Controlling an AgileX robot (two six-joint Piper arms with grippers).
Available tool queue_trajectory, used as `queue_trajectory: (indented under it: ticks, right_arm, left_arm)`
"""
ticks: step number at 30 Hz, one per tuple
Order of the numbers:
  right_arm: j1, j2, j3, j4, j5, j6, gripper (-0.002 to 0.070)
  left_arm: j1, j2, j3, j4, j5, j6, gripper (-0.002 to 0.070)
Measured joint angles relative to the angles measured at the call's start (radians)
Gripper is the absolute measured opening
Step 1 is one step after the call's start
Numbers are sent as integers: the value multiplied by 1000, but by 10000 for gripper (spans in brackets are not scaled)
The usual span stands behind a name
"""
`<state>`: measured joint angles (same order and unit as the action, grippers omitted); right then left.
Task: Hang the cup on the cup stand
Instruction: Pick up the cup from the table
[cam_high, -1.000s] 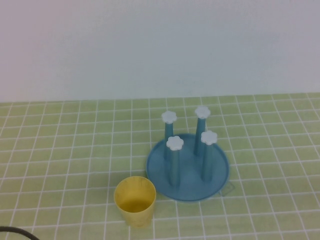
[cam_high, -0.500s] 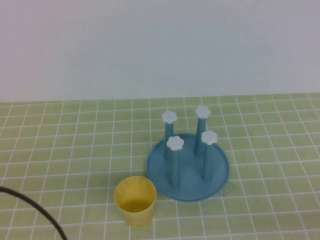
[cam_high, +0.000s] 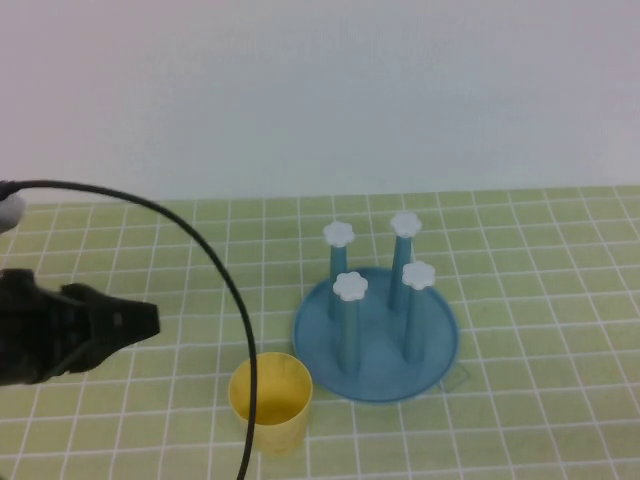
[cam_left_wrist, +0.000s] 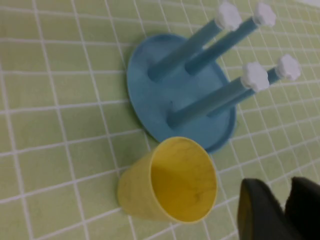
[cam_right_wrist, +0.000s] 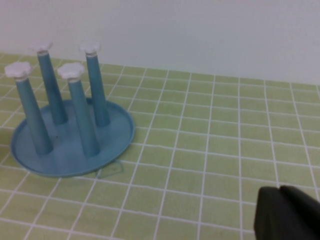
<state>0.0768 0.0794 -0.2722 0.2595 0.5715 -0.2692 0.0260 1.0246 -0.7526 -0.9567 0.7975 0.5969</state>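
Left pincer newly in from the left, barely parted, cup just right; right pincer closed.

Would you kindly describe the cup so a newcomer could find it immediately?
On the green tiled table, find the cup stand. Just beside its near-left edge stands the cup, upright and open-topped. It is the only yellow thing here.

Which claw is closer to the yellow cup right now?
Left. The left claw hangs just to the left of the cup, empty, not touching it. The right claw is off to the right, beyond the cup stand, outside the high view.
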Motion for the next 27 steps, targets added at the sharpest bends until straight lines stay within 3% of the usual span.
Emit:
queue_trajectory:
  ticks: [6, 8, 11, 20, 27]
  right_arm:
    - [0, 0, 0, 5, 2, -22, -2]
    - [0, 0, 0, 5, 2, -26, -2]
    - [0, 0, 0, 7, 2, -29, -2]
    - [0, 0, 0, 8, 2, -32, -2]
    - [0, 0, 0, 8, 2, -39, -2]
  left_arm:
    - [0, 274, -151, -53, 140, 85, 316]
    - [-20, 338, -200, -30, 152, 82, 360]
    - [-82, 411, -272, 81, 147, 16, 382]
    - [-378, 507, -379, 567, 29, -299, 390]
    - [-473, 592, -379, 715, 14, -333, 390]
